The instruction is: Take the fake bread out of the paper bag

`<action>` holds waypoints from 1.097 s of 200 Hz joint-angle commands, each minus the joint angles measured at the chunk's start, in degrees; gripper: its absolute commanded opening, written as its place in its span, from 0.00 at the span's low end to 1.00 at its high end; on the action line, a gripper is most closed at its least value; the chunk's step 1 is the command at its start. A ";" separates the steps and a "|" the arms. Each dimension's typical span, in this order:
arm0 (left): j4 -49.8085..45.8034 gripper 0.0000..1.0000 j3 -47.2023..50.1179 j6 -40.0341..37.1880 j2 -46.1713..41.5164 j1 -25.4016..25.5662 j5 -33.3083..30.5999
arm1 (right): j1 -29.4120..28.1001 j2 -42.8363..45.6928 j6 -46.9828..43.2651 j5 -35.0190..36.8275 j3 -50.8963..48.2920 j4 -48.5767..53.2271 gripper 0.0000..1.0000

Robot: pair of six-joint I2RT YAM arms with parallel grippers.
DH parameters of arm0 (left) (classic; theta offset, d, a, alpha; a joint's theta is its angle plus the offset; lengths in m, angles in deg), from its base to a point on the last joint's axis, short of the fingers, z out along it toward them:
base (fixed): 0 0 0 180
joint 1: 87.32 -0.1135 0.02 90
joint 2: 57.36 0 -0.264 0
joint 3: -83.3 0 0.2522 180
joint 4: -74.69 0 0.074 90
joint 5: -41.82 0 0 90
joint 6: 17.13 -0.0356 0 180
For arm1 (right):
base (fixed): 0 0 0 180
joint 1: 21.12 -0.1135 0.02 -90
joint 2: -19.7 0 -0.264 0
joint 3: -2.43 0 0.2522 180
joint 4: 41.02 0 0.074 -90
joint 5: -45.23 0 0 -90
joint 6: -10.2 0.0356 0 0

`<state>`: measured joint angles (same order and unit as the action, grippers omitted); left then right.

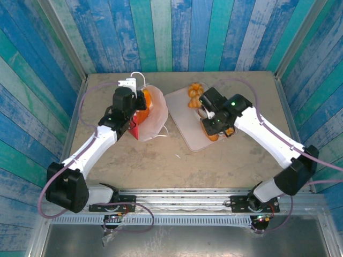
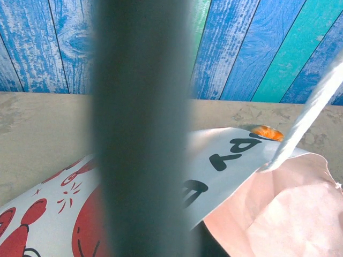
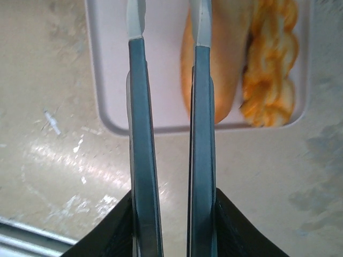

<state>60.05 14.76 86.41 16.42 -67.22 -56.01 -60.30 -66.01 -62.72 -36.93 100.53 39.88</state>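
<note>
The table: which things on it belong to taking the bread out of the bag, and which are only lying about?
Belonging to the job: paper bag; orange piece at its mouth; fake bread already on the tray.
Only lying about: the pale-pink tray itself; small white scrap beside it.

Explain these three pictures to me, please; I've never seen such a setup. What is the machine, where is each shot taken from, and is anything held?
Two robot arms are bolted at the near edge of the table, each ending in a two-finger pincer. The wide picture looks down from above and behind them. The other two come from cameras on the wrists. On the table lie a paper bag on its side, fake bread showing inside, and a pink tray carrying more pastries. The left pincer is shut, apparently pinching the bag's paper. The right pincer hangs above the tray, slightly open, holding nothing.
</note>
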 commanded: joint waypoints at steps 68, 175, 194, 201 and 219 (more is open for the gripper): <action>0.76 0.08 -0.61 0.52 -3.33 -0.14 -0.48 | -0.18 6.78 5.64 -7.50 -14.90 -3.67 0.32; 0.80 0.08 -0.32 0.48 -3.91 -0.12 -0.61 | 0.33 5.57 6.45 -3.13 -18.62 -2.52 0.31; 0.89 0.08 -0.40 0.49 -3.80 -0.16 -0.47 | 0.45 5.29 6.64 -2.50 -18.89 -2.01 0.31; 0.89 0.08 -0.41 0.60 -3.73 -0.13 -0.46 | 0.48 5.25 6.65 -2.52 -18.86 -2.01 0.31; 0.97 0.08 -0.34 0.70 -3.67 -0.12 -0.19 | 0.55 5.12 6.63 -2.98 -18.99 -1.98 0.31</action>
<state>59.91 14.76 86.65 16.27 -67.22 -56.01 -60.19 -60.42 -56.84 -41.17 82.13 36.73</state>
